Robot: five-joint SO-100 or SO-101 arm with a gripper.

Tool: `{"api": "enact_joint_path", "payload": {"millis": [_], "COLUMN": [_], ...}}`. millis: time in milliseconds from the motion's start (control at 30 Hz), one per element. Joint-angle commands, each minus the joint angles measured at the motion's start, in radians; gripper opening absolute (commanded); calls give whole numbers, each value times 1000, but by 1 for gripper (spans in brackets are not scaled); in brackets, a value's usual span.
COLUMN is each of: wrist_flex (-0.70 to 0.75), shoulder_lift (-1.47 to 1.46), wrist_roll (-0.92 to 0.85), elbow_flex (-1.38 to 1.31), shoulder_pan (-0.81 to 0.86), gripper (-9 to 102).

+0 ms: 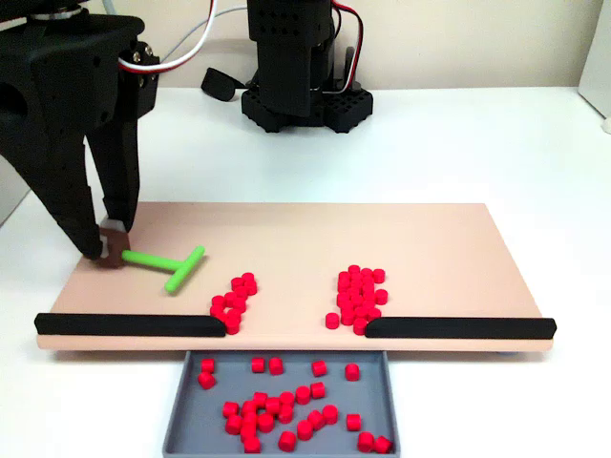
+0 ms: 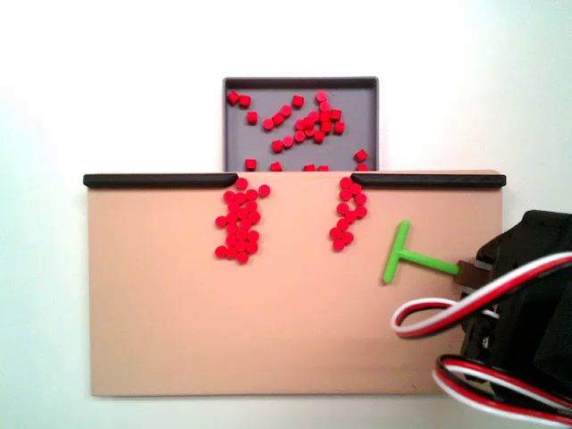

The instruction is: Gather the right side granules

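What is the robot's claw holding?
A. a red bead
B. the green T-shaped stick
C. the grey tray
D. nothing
B: in a fixed view the gripper pinches the brown end of the green T-shaped stick, which lies on the tan board beside the smaller group of red beads.

There's one green T-shaped tool [image 2: 404, 257] and two black rails [image 2: 159, 180]. About ten red pellets form the thin group [image 2: 347, 213], roughly twenty the dense clump [image 2: 239, 228], some twenty-five more lie in one grey tray [image 2: 302, 82] at twelve o'clock.

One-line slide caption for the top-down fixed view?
End effector holds green T-rake beside thin red granule group on tan board, gray tray beyond.
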Motion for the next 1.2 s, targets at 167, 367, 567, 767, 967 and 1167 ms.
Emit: {"api": "enact_joint_path", "payload": {"millis": [167, 367, 567, 767, 967, 1167], "wrist_flex": [2, 2, 2, 0, 0, 0], "shoulder_lift": [3, -9, -12, -15, -32, -32], "wrist_roll": [-26, 12, 49, 55, 60, 69], "elbow_flex": [-49, -49, -49, -51, -74, -74], "shoulder_pan": [-2, -17, -34, -37, -40, -44], "gripper": [0, 0, 0, 0, 0, 0]}}
